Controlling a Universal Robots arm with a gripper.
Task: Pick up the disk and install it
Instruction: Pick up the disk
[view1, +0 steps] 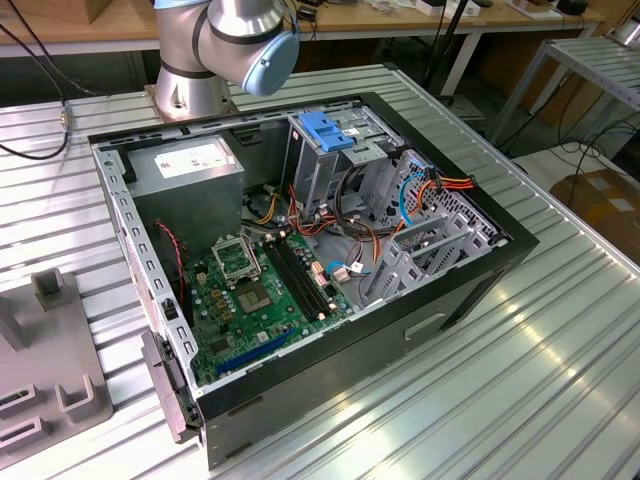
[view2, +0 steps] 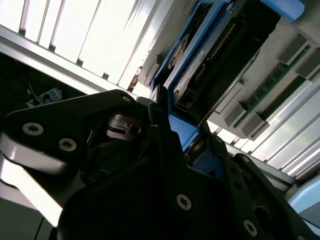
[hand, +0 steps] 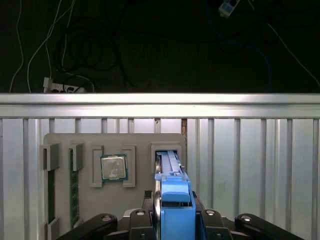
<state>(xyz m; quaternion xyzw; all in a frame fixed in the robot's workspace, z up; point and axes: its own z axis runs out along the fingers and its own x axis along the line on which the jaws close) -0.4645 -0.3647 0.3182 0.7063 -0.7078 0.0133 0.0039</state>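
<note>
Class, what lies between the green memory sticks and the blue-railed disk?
A square processor chip, seated in the grey tray, as the first wrist view shows.

The arm folds at a blue-capped joint. In the first wrist view the gripper clamps the disk, jaws pressed on both flat sides, disk standing edgewise ahead of the palm.

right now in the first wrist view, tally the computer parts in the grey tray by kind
processor chip: 1
green memory sticks: 2
the disk in its blue carrier: 1
total: 4
</note>
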